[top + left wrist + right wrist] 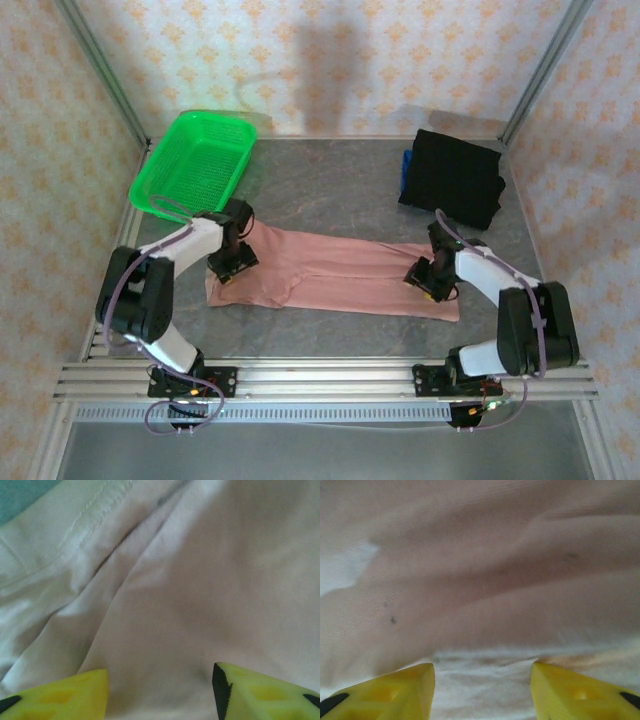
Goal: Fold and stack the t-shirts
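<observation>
left wrist: shirt point(200, 580) beneath end effector point(160, 670)

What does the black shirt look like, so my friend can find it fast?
Look at the grey table and go to its far right corner. A black shirt lies there, folded into a dark block. The pink shirt is spread long and flat in the middle, and the green basket sits in the far left corner.

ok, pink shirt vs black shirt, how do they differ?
The dusty-pink cloth t-shirt lies spread in a long strip mid-table; the black cloth t-shirt sits folded at the far right corner. The left tool and right tool are down at the pink one's ends; the black one is untouched. Both rest on the grey table.
</observation>
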`<state>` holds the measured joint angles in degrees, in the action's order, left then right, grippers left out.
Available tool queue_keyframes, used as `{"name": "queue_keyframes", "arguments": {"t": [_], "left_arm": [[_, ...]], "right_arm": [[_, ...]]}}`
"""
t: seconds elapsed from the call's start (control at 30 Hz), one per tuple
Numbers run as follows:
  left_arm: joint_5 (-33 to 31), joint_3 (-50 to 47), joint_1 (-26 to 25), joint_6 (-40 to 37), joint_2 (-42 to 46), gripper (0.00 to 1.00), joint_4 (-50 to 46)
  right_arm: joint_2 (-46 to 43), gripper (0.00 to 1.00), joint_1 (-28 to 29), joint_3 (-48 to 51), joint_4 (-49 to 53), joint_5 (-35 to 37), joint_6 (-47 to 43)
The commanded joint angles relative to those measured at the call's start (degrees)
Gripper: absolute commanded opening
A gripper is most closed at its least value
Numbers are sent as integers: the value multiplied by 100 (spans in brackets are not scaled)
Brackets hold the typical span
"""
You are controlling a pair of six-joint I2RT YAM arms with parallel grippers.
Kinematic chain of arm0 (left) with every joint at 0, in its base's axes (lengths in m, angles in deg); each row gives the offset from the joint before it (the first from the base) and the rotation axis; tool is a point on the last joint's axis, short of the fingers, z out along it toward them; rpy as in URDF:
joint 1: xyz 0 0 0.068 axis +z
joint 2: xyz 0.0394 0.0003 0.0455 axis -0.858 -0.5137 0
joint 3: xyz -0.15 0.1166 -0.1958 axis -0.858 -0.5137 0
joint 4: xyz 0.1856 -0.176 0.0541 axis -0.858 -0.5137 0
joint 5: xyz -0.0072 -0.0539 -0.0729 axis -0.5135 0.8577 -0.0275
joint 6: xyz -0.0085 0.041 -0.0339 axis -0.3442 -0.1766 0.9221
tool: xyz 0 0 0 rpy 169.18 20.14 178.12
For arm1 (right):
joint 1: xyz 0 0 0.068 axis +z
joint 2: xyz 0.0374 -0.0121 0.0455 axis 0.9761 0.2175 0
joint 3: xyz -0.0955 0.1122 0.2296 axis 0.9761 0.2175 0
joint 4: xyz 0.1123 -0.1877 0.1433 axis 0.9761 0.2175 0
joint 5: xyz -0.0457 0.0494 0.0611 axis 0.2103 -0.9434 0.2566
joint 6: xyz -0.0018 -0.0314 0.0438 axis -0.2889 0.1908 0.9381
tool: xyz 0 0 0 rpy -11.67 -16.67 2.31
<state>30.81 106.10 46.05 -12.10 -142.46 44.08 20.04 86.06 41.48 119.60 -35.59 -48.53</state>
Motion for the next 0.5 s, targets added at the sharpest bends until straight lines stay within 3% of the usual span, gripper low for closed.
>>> {"name": "queue_keyframes", "arguments": {"t": [0.0,0.23,0.47], "left_arm": [[-427,513,-26,60,-556,48,240],[-440,1593,-47,-120,-1897,45,141],[-420,3466,-118,-523,-3125,43,-239]], "right_arm": [[290,44,256,-169,-265,466,215],[532,33,907,63,-371,722,968],[485,32,1641,366,-833,105,1871]]}}
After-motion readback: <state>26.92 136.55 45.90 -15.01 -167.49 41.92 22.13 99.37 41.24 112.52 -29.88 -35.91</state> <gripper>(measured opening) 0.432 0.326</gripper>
